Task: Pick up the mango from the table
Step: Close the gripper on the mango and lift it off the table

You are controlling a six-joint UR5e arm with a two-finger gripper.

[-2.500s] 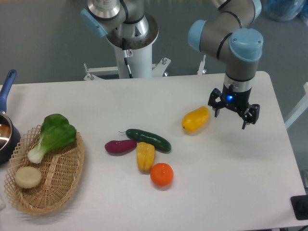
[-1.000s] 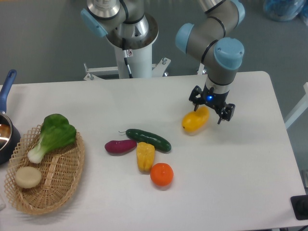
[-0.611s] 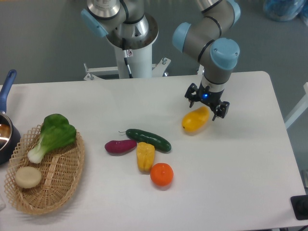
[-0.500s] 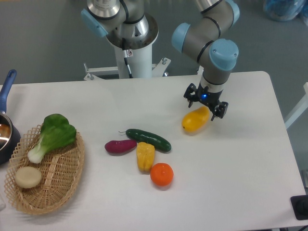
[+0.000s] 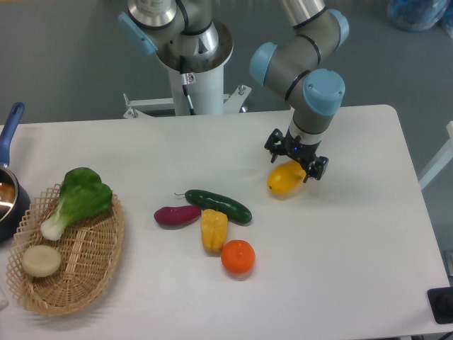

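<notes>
Fingers [image 5: 272,142] spread over mango [image 5: 285,178]

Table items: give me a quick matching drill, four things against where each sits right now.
Things:
1. mango
2. orange
3. bok choy
4. cucumber

Places:
A. in the wicker basket
B. under the open end effector
C. nearest the front edge of the table, below the yellow pepper
D. between the eggplant and the mango

Pairs: 1-B, 2-C, 3-A, 4-D
</notes>
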